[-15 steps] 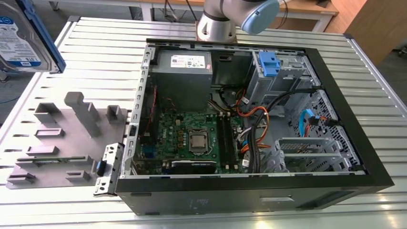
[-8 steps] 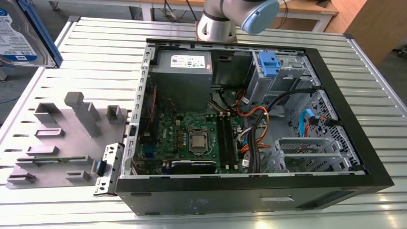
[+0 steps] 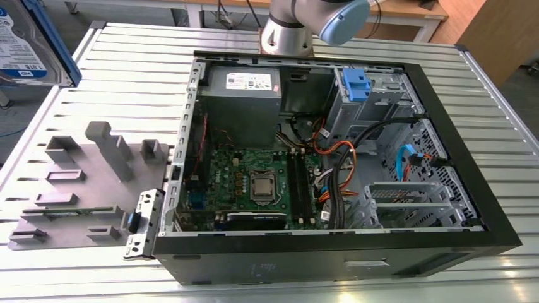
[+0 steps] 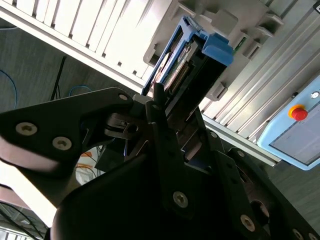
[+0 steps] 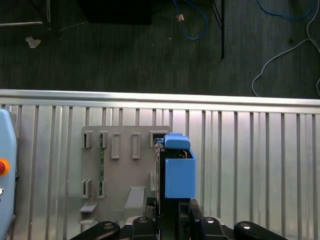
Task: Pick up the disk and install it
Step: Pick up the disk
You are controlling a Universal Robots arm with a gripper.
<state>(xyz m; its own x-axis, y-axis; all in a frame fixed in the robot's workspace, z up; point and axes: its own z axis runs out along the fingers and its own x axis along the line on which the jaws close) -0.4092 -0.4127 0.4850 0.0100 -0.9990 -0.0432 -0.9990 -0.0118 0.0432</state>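
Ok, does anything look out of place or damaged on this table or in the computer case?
Nothing looks damaged or spilled. The disk is simply not in the computer case: the gripper holds it on edge over the grey holder. Cables inside the case lie loose but look intact.

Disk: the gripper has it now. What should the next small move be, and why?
Probably carry the disk across toward the open computer case. The gripper is shut on it, and the exterior view shows it raised clear of the grey holder, outside the case.
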